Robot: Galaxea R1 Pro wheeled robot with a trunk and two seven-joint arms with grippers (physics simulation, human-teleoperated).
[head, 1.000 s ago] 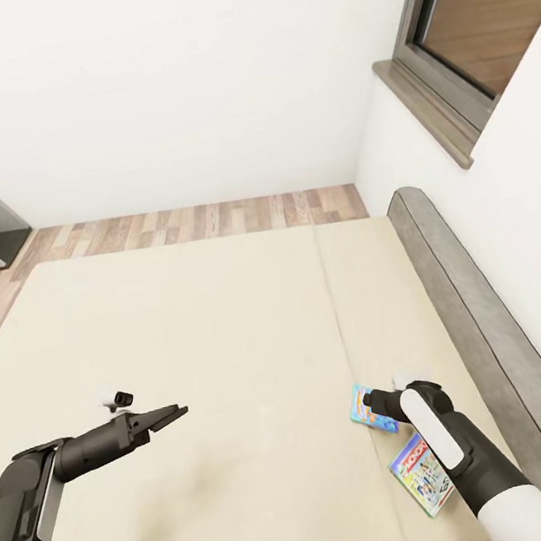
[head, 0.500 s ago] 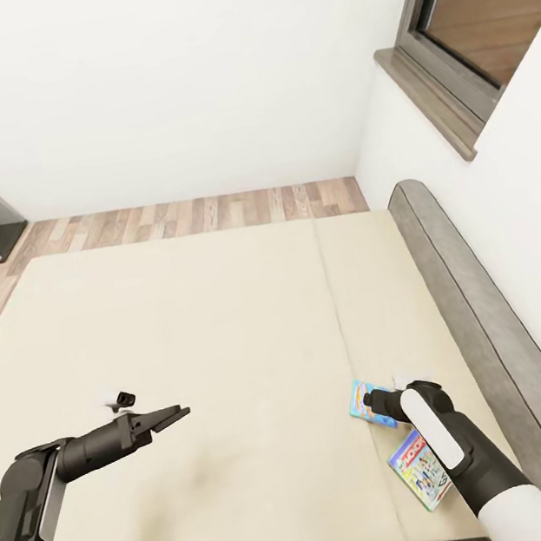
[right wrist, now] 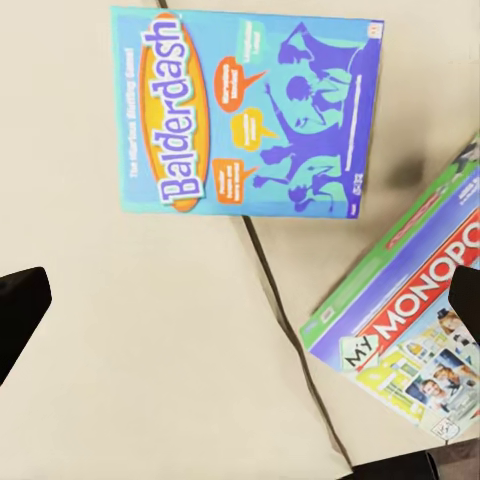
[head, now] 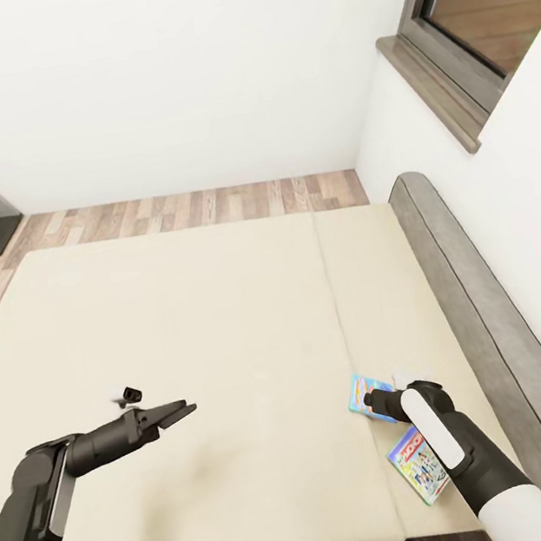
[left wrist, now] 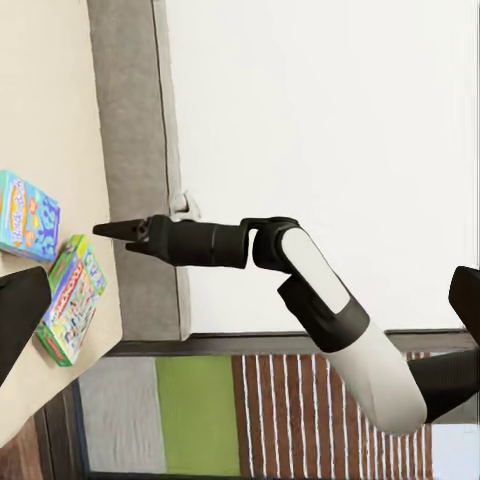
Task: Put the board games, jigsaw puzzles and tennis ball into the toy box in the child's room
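The bed (head: 203, 343) spread wide and cream, with two board games lying flat near its right edge by the seam: the Monopoly box (head: 417, 464) and the small blue box (right wrist: 245, 112) just beyond it. The right gripper (left wrist: 125, 231) hung over them, fingers spread and empty, much nearer than the left gripper (head: 175, 412), whose fingers looked spread open, well apart across the mattress. The blue box lay ahead of the right fingers, its long axis running across them.

Two board games lie flat on the cream bed (head: 185, 338), near its grey headboard side. Blue Balderdash box (right wrist: 245, 125) sits by the mattress seam, face up. Monopoly box (right wrist: 415, 335), green-edged with red lettering, lies just beside it, skewed at an angle, not touching, closer to the bed's near edge.
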